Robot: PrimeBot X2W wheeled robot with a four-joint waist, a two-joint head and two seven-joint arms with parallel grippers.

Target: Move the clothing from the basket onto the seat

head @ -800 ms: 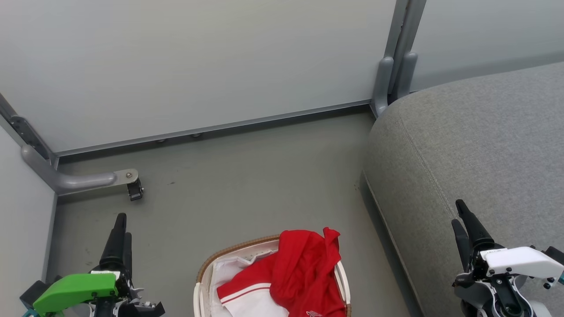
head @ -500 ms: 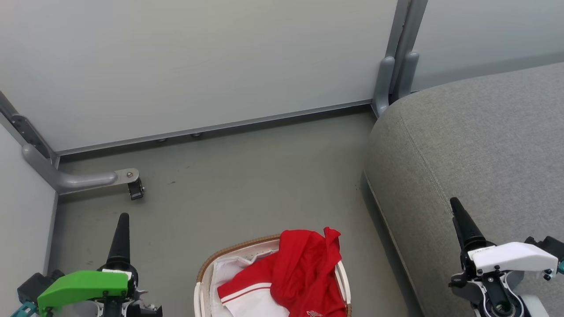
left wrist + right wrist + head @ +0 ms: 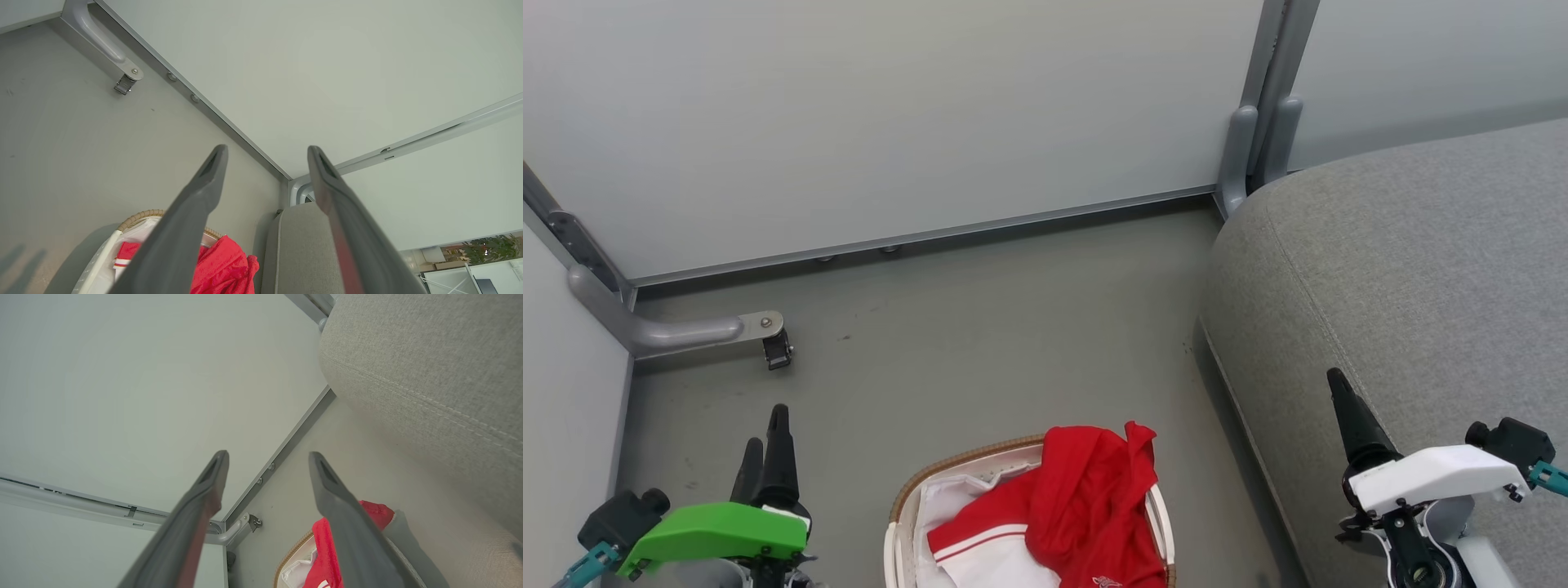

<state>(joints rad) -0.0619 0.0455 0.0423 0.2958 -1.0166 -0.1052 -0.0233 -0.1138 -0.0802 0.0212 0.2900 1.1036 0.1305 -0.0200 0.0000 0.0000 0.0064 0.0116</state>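
Red clothing with white stripes lies heaped in the basket, a white one with a brown woven rim, at the bottom middle of the head view. The grey seat fills the right side. My left gripper is open at the lower left, left of the basket, holding nothing. My right gripper is open over the seat's front edge, right of the basket. The left wrist view shows the clothing, the basket and the seat beyond the open fingers. The right wrist view shows the clothing too.
Pale wall panels with grey metal frames close off the back and left. A grey bracket with a small black caster stands on the floor at the left. A grey post rises behind the seat's corner. Bare grey floor lies between basket and wall.
Both grippers have shifted inward toward the basket and rolled about their wrists. The clothing and the basket have not moved.
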